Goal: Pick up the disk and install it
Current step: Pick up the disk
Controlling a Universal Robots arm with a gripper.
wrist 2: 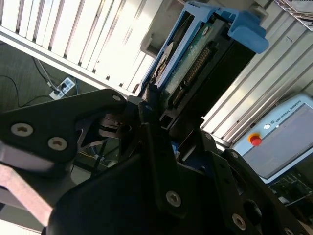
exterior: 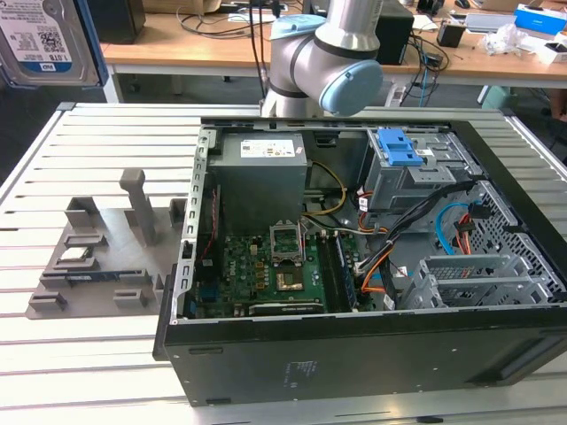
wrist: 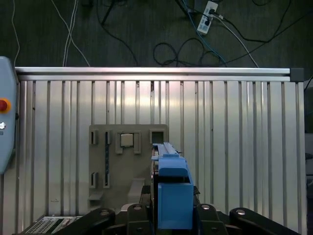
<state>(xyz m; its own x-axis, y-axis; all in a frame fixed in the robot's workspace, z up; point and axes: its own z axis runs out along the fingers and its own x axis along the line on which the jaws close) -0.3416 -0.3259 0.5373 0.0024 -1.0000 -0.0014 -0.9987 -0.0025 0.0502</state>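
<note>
The slatted aluminium bench (exterior: 89,372) carries everything I'm working with. Most of it is taken by the open computer case (exterior: 354,363), which lies on its side with the board and cabling exposed. A grey drive bay (exterior: 399,181) topped by a blue latch (exterior: 403,146) sits in its far corner. The arm (exterior: 328,53) rises behind the case. On the exterior view's left stands the grey fixture tray (exterior: 97,257), with small parts resting in its slots.

The disk (exterior: 44,40) is up in the air, off the bench and well apart from the case. In the first wrist view it hangs over the fixture side of the bench. The gripper (wrist 2: 156,112) has its jaws closed on the disk, clamping it edge-on with the blue frame (wrist: 171,196) outermost.

I judge the disk to be dense and stiff for its size, with slick metal faces, so a firm squeeze suits it. The green circuit board and connector row (wrist 2: 188,81) look like the fragile parts. The plastic frame will likely flex, so I would favour a hold across the solid metal body, clear of the connector end.
</note>
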